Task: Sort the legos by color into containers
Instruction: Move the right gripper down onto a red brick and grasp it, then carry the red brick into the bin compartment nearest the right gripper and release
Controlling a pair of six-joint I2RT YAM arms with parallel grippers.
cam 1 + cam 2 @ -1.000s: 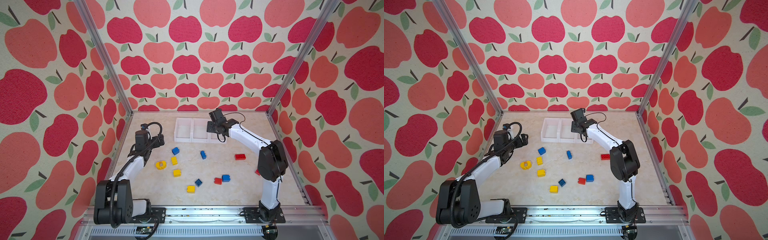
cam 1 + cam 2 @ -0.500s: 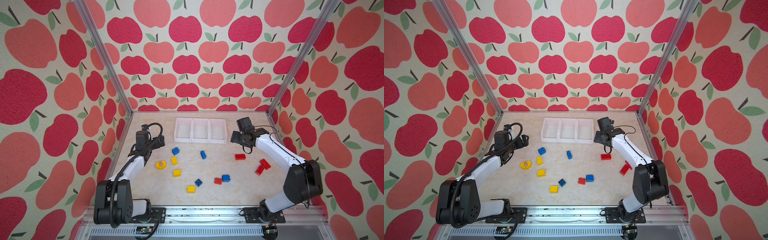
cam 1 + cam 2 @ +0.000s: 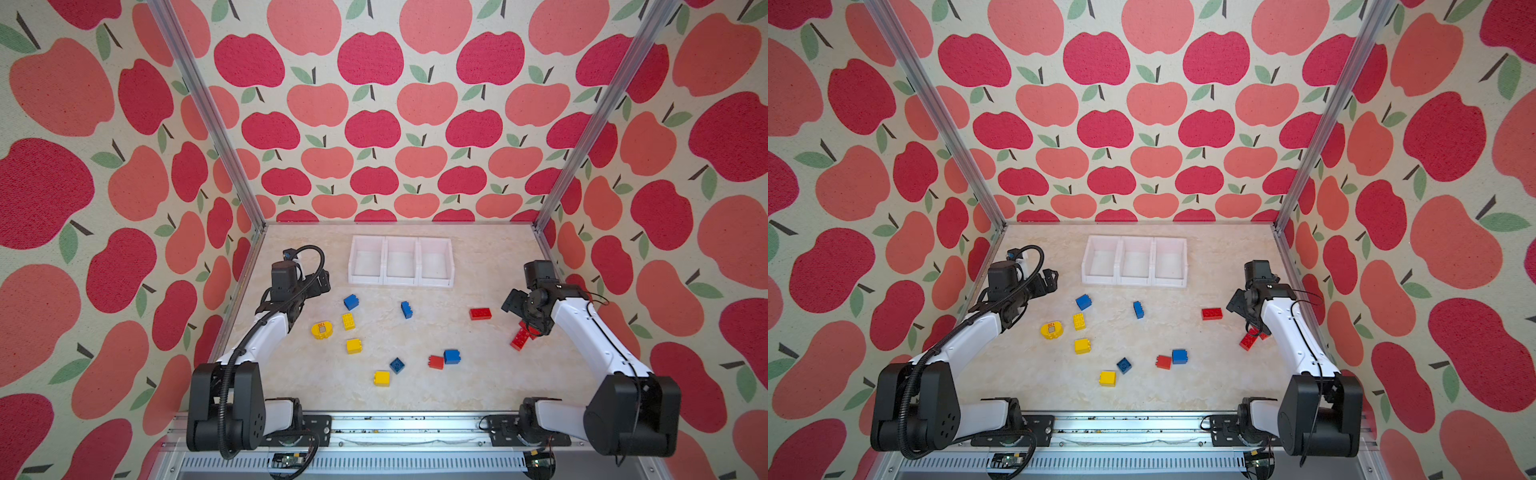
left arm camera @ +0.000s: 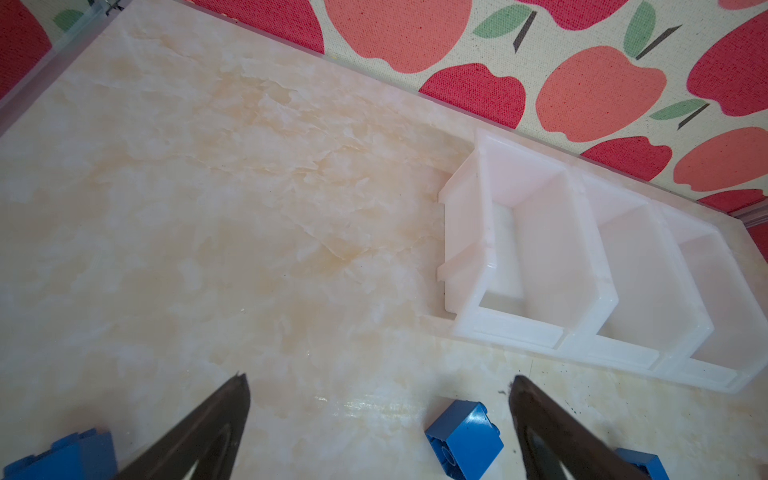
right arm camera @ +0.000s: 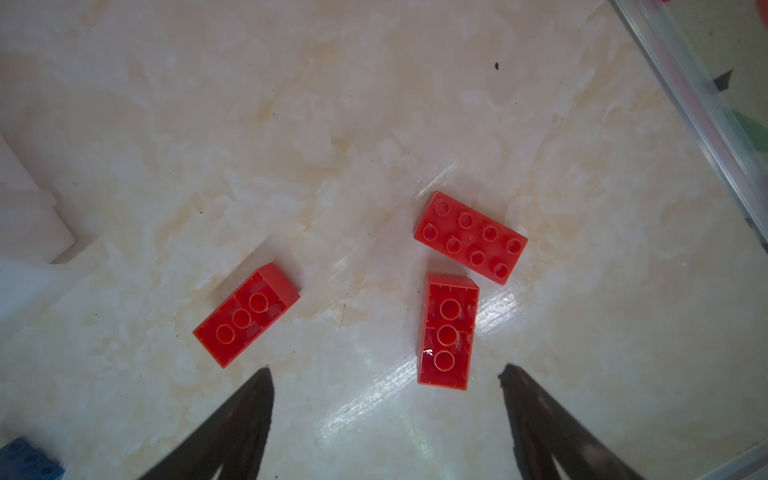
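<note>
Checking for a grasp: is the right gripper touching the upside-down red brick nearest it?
Apart. The right wrist view shows bare table between the upside-down red brick and the open right gripper.

Setting: enclosed robot test cell, lab-type rig. Walls (image 3: 374,124) on three sides in apple-print fabric, joined by aluminium corner posts (image 3: 208,116). Marble-pattern bench (image 3: 478,382) forms the cell floor. Left arm (image 3: 266,336) and right arm (image 3: 590,332) bolted to a metal rail (image 3: 415,428) along the front edge.
</note>
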